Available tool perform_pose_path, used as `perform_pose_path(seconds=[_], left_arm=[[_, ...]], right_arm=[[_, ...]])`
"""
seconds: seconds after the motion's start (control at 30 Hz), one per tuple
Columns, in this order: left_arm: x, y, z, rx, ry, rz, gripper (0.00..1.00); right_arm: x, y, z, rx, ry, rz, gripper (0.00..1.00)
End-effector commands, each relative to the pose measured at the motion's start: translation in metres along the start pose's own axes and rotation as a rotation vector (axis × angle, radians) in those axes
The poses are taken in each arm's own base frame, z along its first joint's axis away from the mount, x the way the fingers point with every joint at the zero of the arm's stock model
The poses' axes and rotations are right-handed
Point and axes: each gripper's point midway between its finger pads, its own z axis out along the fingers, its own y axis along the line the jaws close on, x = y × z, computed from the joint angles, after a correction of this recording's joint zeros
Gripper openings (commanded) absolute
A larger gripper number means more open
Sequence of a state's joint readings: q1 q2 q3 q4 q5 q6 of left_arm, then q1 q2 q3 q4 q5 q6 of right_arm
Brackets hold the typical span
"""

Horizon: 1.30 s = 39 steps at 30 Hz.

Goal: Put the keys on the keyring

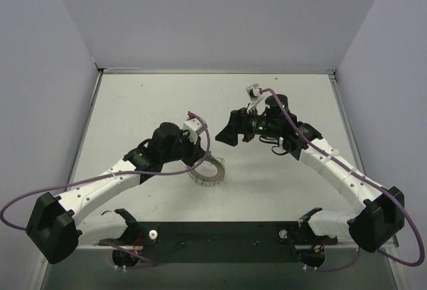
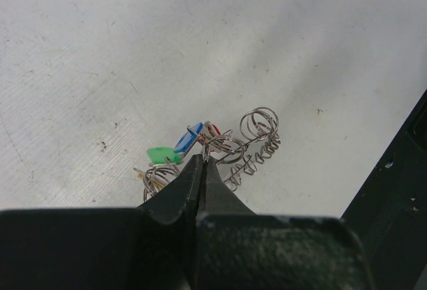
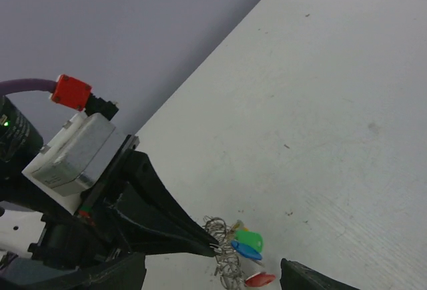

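Observation:
The keyring (image 2: 257, 145) is a tangle of silvery wire coils held up above the table, and my left gripper (image 2: 203, 159) is shut on one of its loops. The keys cluster at the ring's left: a green head (image 2: 162, 155), a blue one (image 2: 189, 138) and a red one (image 2: 212, 130). In the right wrist view, the green (image 3: 251, 240), blue (image 3: 247, 252) and red (image 3: 260, 279) keys hang by the keyring (image 3: 223, 253). My right gripper (image 3: 213, 282) hovers open just above them, holding nothing. From above, the keyring (image 1: 210, 172) lies between the left gripper (image 1: 202, 159) and right gripper (image 1: 225, 135).
The white table (image 1: 153, 103) is walled at the back and both sides. A black base rail (image 1: 213, 240) runs along the near edge. Purple cables (image 1: 40, 197) loop off both arms.

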<state>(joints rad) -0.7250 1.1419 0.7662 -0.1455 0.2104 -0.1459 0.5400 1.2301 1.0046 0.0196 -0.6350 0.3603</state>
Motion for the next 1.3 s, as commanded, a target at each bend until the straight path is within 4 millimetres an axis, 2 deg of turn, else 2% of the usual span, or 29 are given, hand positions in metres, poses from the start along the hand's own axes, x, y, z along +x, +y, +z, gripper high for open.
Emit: perform_pose_path(seconds=[0.0, 0.23, 0.43, 0.47, 0.6, 0.63, 0.73, 0.8, 1.0, 1.13, 1.27], left_arm=[[-0.056, -0.019, -0.012, 0.068, -0.165, 0.058, 0.00], [-0.072, -0.025, -0.024, 0.083, -0.236, 0.066, 0.00], [-0.081, -0.032, -0.037, 0.104, -0.287, 0.071, 0.00], [-0.090, -0.035, -0.042, 0.115, -0.325, 0.080, 0.00], [-0.092, -0.039, -0.045, 0.135, -0.337, 0.078, 0.00], [-0.093, -0.039, -0.046, 0.136, -0.342, 0.079, 0.00], [-0.095, -0.042, -0.051, 0.149, -0.361, 0.087, 0.00], [-0.099, -0.047, -0.056, 0.170, -0.387, 0.100, 0.00], [-0.107, -0.052, -0.074, 0.184, -0.504, 0.147, 0.00], [-0.115, -0.052, -0.088, 0.178, -0.610, 0.161, 0.00], [-0.116, -0.052, -0.097, 0.174, -0.659, 0.166, 0.00]], right_arm=[[0.005, 0.033, 0.009, -0.093, 0.079, -0.105, 0.76], [0.029, 0.033, 0.029, -0.091, 0.174, -0.120, 0.61], [0.041, 0.018, 0.036, -0.042, 0.208, -0.117, 0.49], [0.043, 0.017, 0.038, -0.038, 0.214, -0.112, 0.46], [0.046, 0.014, 0.040, -0.033, 0.224, -0.107, 0.26], [0.045, 0.013, 0.040, -0.029, 0.221, -0.106, 0.17], [0.047, 0.010, 0.041, -0.014, 0.222, -0.106, 0.03], [0.048, 0.009, 0.041, -0.013, 0.224, -0.105, 0.00], [0.050, 0.009, 0.042, -0.030, 0.221, -0.085, 0.00], [0.048, 0.016, 0.042, -0.096, 0.208, -0.039, 0.00], [0.033, 0.027, 0.039, -0.195, 0.151, 0.008, 0.00]])
